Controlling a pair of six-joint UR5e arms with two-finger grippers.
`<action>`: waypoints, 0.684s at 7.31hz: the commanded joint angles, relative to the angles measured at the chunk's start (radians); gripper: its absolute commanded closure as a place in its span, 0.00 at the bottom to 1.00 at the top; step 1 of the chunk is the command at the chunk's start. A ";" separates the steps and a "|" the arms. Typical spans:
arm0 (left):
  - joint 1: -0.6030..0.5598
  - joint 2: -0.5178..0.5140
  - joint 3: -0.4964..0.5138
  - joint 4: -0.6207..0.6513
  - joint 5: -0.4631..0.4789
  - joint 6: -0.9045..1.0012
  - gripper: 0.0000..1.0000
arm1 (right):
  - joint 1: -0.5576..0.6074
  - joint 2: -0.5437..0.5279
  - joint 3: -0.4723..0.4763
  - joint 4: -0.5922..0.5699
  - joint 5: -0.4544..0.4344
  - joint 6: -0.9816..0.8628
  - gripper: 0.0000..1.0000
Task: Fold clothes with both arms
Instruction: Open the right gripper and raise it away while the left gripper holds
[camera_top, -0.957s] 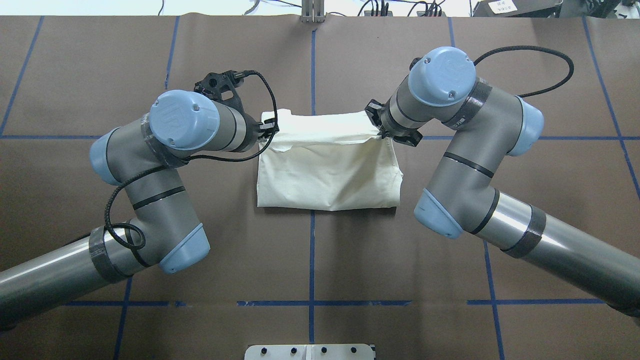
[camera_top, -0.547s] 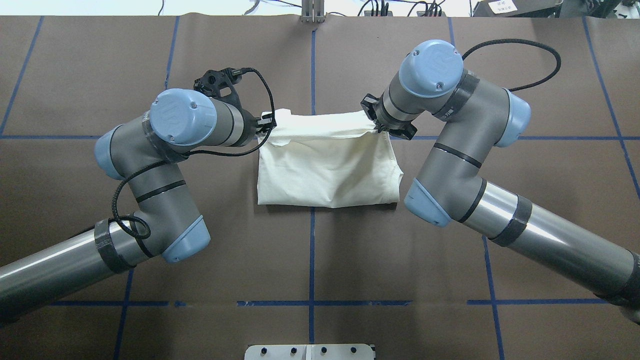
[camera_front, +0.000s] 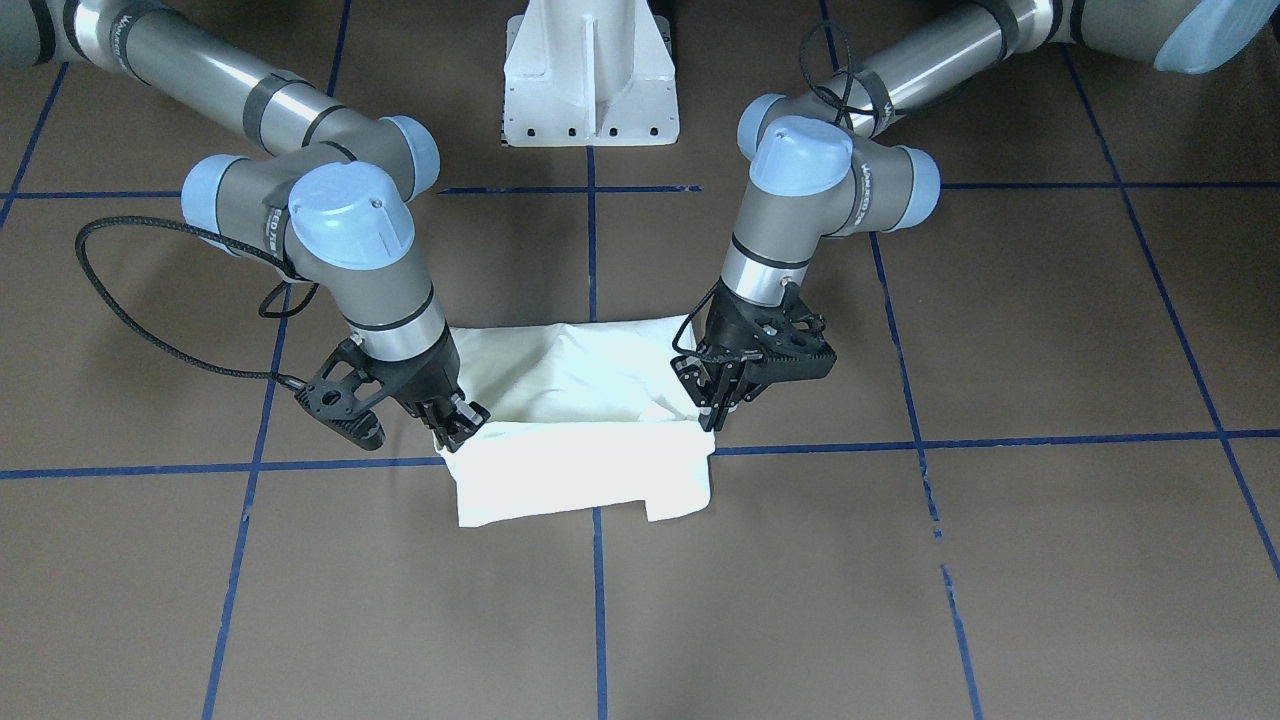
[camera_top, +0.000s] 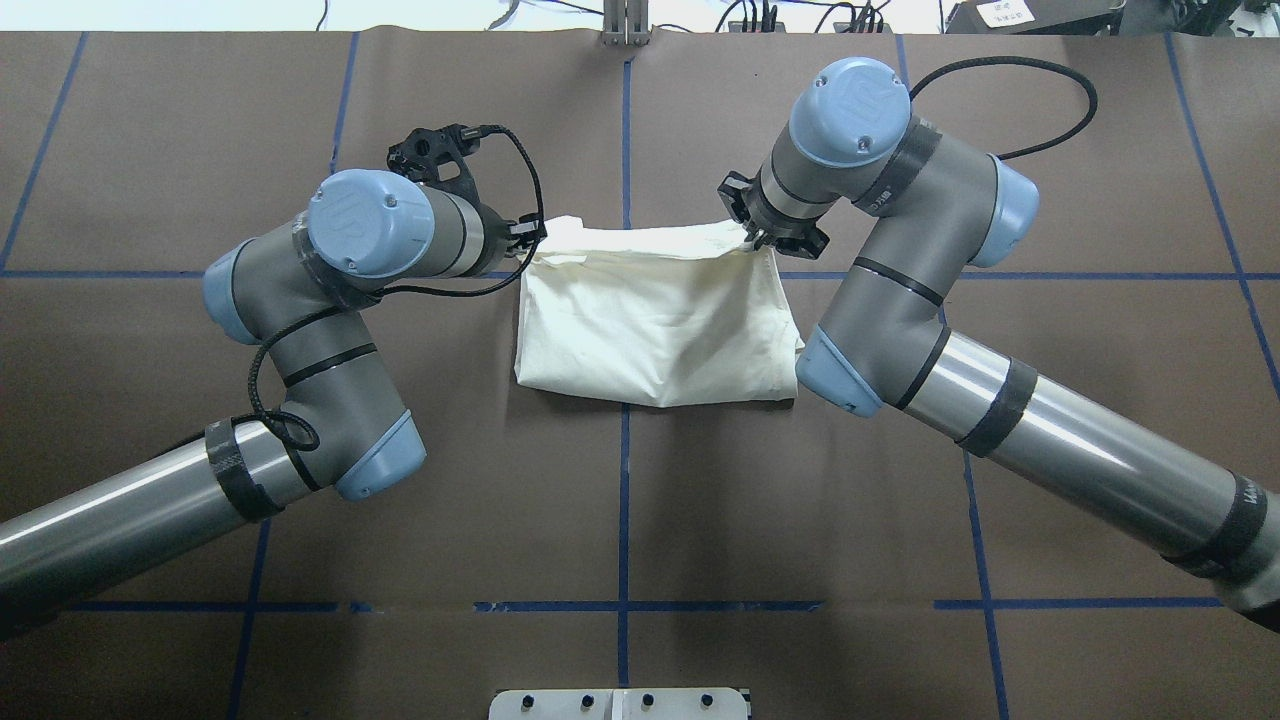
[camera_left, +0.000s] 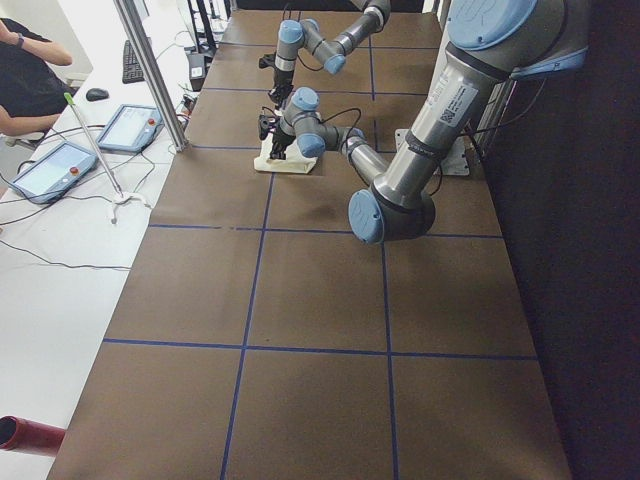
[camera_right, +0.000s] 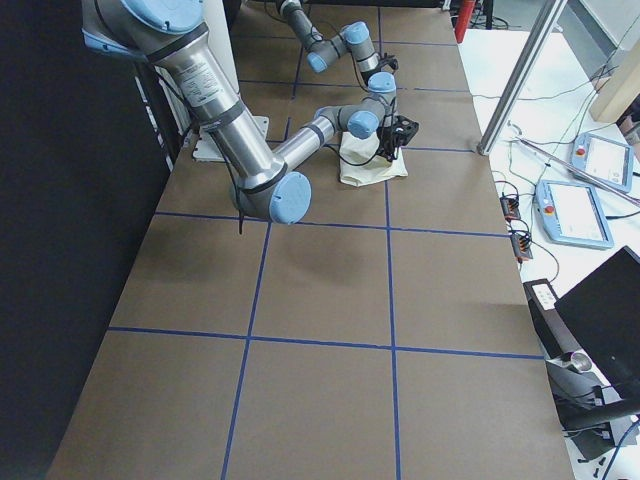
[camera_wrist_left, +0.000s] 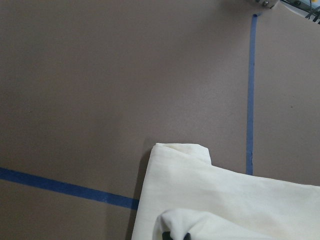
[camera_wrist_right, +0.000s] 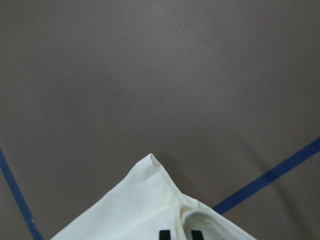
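The clothes are one plain whitish folded cloth (camera_top: 650, 325) lying at the table's middle; no print shows. My left gripper (camera_top: 533, 235) is shut on the cloth's far left corner, and my right gripper (camera_top: 755, 240) is shut on the far right corner. In the front-facing view the held edge (camera_front: 580, 428) hangs raised between the left gripper (camera_front: 715, 408) and the right gripper (camera_front: 455, 430), with the cloth's lower layer lying on the table beyond it. Both wrist views show cloth (camera_wrist_left: 225, 200) (camera_wrist_right: 135, 210) pinched between black fingertips (camera_wrist_left: 167, 235) (camera_wrist_right: 165, 233) at the bottom edge.
Brown table cover crossed by blue tape lines (camera_top: 624, 500). The white pedestal base (camera_front: 590, 90) stands on the robot's side. Beyond the table's far edge a metal post (camera_left: 150, 70), tablets (camera_left: 130, 128) on a desk and a seated person (camera_left: 25, 80).
Both grippers have carried the held edge farther from the robot. The cloth's near edge has slid a little the same way.
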 joint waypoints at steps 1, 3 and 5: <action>-0.061 -0.048 0.106 -0.082 0.002 0.062 0.00 | 0.069 0.026 -0.025 0.001 0.072 -0.188 0.00; -0.065 -0.039 0.023 -0.075 -0.008 0.057 0.00 | 0.072 0.017 -0.011 0.002 0.142 -0.184 0.00; -0.071 0.034 -0.097 -0.067 -0.086 0.040 0.00 | 0.077 -0.056 0.084 0.002 0.143 -0.178 0.19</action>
